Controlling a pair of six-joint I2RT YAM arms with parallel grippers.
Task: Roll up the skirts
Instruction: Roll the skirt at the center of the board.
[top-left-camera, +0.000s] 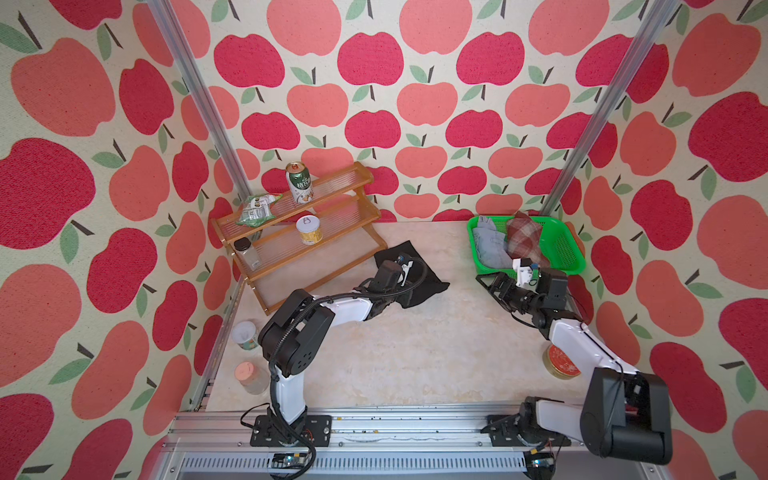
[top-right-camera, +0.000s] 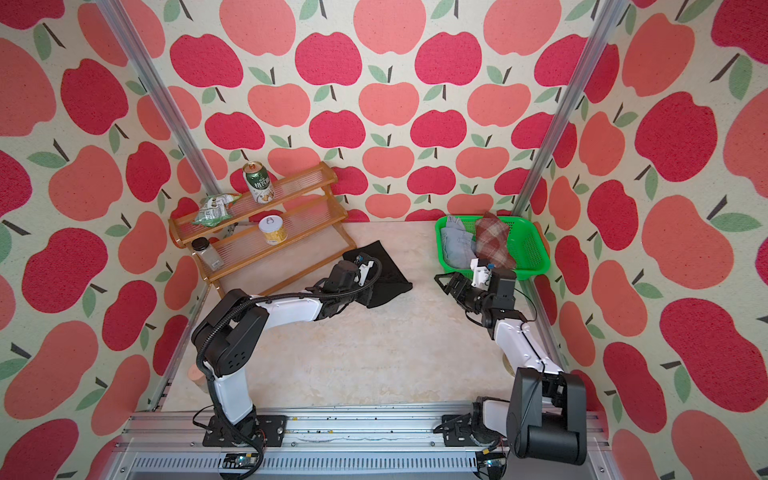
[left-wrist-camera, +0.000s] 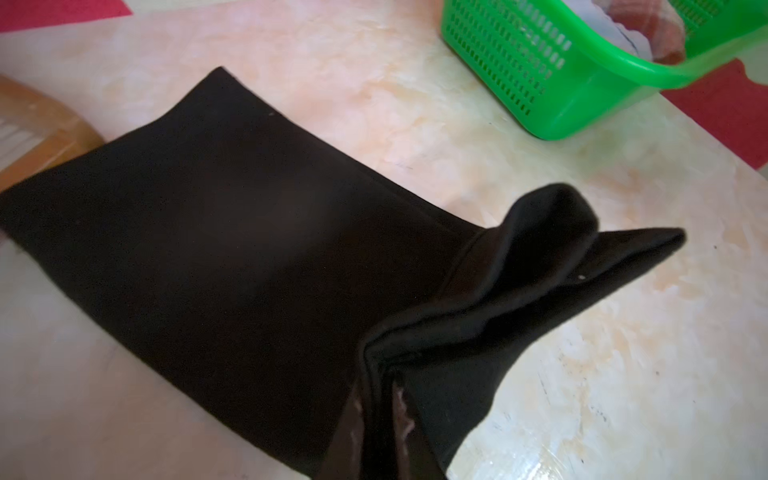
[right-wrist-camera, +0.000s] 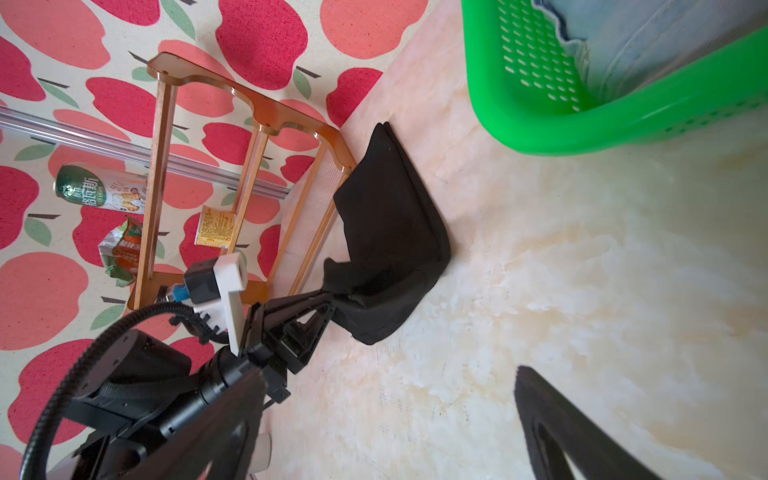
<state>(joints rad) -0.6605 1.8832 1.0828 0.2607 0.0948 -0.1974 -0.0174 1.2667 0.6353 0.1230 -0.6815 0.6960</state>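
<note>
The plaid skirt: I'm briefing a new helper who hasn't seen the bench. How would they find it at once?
Find the green plastic mesh basket at the table's far right corner. Two bundles of cloth lie side by side inside it. The red-brown-and-cream plaid skirt is the checked one; its neighbour is a light blue denim skirt.
</note>
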